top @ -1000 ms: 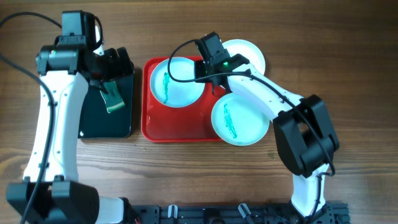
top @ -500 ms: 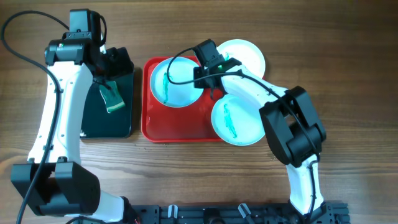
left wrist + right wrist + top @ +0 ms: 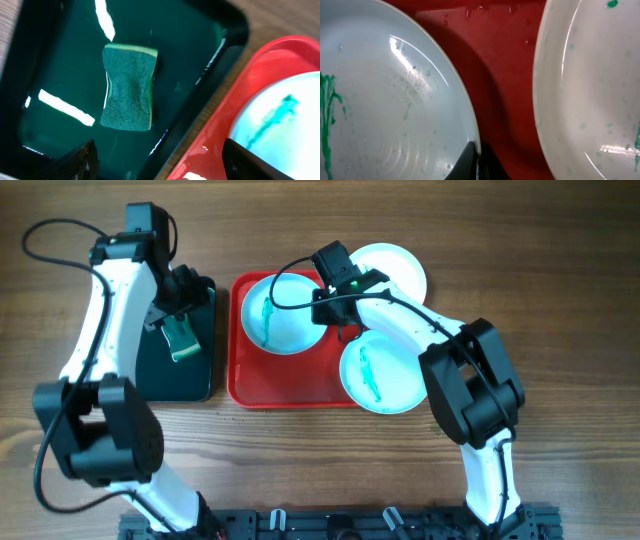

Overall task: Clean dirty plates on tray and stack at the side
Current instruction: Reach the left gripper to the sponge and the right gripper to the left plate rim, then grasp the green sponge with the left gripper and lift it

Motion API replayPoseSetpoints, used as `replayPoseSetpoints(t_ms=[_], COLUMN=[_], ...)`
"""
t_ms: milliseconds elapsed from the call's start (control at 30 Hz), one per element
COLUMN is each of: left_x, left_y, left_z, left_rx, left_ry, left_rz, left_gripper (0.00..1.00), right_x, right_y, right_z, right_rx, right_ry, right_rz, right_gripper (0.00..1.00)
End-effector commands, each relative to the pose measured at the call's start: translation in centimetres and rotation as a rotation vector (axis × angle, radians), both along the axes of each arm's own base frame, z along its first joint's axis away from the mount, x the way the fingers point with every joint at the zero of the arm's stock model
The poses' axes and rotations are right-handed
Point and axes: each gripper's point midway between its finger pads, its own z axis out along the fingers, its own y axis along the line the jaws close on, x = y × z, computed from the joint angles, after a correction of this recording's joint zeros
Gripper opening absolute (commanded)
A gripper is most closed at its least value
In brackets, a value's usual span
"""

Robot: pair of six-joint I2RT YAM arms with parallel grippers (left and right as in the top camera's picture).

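Right gripper (image 3: 477,161) clenched on the 3 o'clock rim of a teal-smeared pale round plate (image 3: 288,325), at 10 o'clock in the red plastic tray (image 3: 280,387); probably wet-slick, stiff, breakable. Left gripper (image 3: 160,156) spread wide.

A brown wooden table with lengthwise grain (image 3: 300,460) fills the overhead view. On it, toward 9 o'clock from the centre, lies a narrow black rectangular plastic tray with rounded corners (image 3: 180,380), its glossy floor showing bright streaks of reflected light. A dark green rectangular scouring sponge with a paler yellow-green edge (image 3: 181,338) lies flat near the tray's middle, its long axis running roughly from 11 to 5 o'clock, its sides slightly pinched at the waist
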Motion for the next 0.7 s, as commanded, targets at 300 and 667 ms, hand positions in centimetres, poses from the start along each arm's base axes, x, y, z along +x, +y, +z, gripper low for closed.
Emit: replayPoseSetpoints(t_ms=[300,667], left_x=[-1.2,-1.1], left_y=[3.1,3.0], left_z=[-6.0,-9.7], left_rx=[0.047,0.047], left_ry=[0.181,0.154], left_rz=[0.042,-0.005], left_gripper=[0.56,0.41], right_x=[-1.5,-1.5], right_y=[0.1,0.1], right_z=[-2.0,-2.0], right_rx=[-0.015,-0.015], right_ry=[0.063,0.062], right_rz=[0.032,0.032], right_gripper=[0.05,0.05])
